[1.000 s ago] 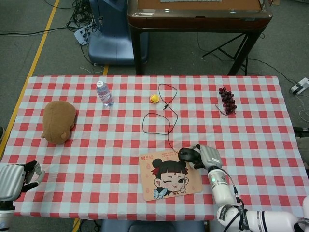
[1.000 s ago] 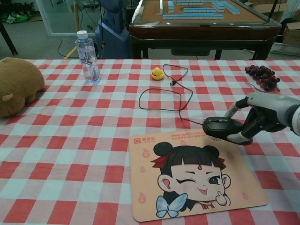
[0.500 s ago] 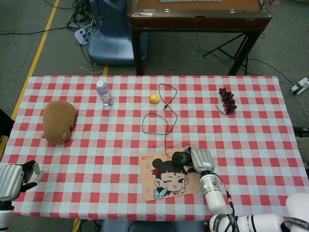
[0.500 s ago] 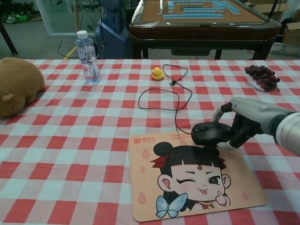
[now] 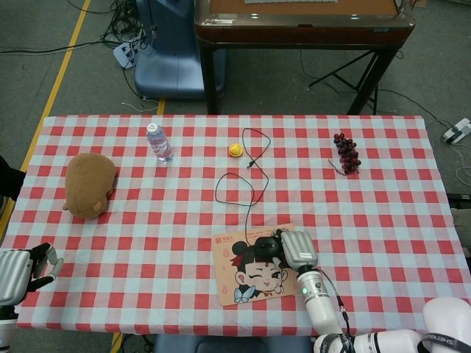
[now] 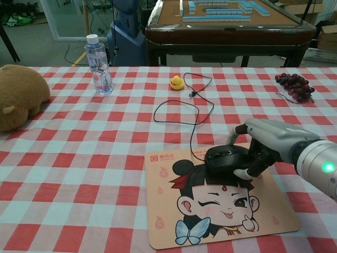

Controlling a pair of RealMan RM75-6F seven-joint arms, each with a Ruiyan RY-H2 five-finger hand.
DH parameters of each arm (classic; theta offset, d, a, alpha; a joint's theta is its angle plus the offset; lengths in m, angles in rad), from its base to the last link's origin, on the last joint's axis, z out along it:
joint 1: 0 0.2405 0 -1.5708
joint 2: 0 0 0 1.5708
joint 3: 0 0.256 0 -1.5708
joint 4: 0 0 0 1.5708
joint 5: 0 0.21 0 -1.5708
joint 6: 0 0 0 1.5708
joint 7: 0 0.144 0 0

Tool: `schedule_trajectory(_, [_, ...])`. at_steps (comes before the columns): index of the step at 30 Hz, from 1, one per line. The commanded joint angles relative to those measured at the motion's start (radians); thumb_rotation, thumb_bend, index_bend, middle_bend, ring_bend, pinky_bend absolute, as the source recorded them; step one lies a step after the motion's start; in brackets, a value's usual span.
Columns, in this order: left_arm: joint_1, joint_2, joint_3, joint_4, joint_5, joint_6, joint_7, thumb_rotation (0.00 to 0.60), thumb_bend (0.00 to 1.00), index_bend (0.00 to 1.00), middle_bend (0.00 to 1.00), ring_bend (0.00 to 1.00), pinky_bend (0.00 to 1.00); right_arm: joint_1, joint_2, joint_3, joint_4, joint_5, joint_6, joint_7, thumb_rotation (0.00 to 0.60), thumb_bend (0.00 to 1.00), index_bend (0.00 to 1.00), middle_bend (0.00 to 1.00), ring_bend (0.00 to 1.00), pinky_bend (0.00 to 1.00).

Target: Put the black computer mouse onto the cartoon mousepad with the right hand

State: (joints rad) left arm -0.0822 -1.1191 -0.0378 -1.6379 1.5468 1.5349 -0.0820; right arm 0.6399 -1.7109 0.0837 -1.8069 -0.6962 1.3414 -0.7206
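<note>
Black mouse (image 6: 227, 159) is over the upper part of the cartoon mousepad (image 6: 174, 221), on the girl's hair, nose pointing left; can't tell if its base is touching the pad or just above it. Right hand (image 6: 260, 143) holds it from the right side, fingers (image 6: 243, 173) gripping its two sides, one on the far side and one on the near side, so it is a side grip that leaves the underside free to set down flat. In the head view the hand (image 5: 296, 248) sits at the pad's top-right corner, forearm running in from the lower right, low and nearly level with the table. Mouse cable (image 6: 196, 124) trails back toward the table centre in a loose loop with slack, so I judge it shouldn't tug on release. Task looks nearly done: lower if needed, then let go. Left hand (image 5: 18, 271) is parked at the near left table edge, holding nothing, fingers loosely curled.
</note>
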Motion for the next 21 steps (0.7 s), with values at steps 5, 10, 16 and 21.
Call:
schedule_trajectory(5, [0.001,0.002,-0.001,-0.002,0.001,0.002,-0.003,0.600,0.57,0.56,0.90,0.82,1.00,-0.005,-0.008,-0.005,0.012,-0.005,-0.015,-0.019,0.600,0.11,0.38,1.00,1.00,1.00])
schedule_trajectory(10, [0.001,0.002,-0.001,-0.002,0.001,0.001,-0.003,0.600,0.57,0.56,0.90,0.82,1.00,-0.009,0.007,-0.003,-0.001,-0.003,-0.033,-0.026,0.600,0.00,0.23,1.00,1.00,1.00])
schedule_trajectory(16, [0.001,0.002,-0.001,-0.002,0.001,0.001,-0.004,0.600,0.57,0.56,0.90,0.82,1.00,-0.025,0.073,0.009,-0.077,-0.028,-0.026,-0.006,0.600,0.00,0.19,1.00,1.00,1.00])
schedule_trajectory(21, [0.000,0.001,0.001,-0.002,0.005,0.001,0.002,0.600,0.57,0.56,0.90,0.82,1.00,-0.025,0.154,0.025,-0.144,0.001,-0.054,0.000,0.600,0.08,0.19,1.00,1.00,1.00])
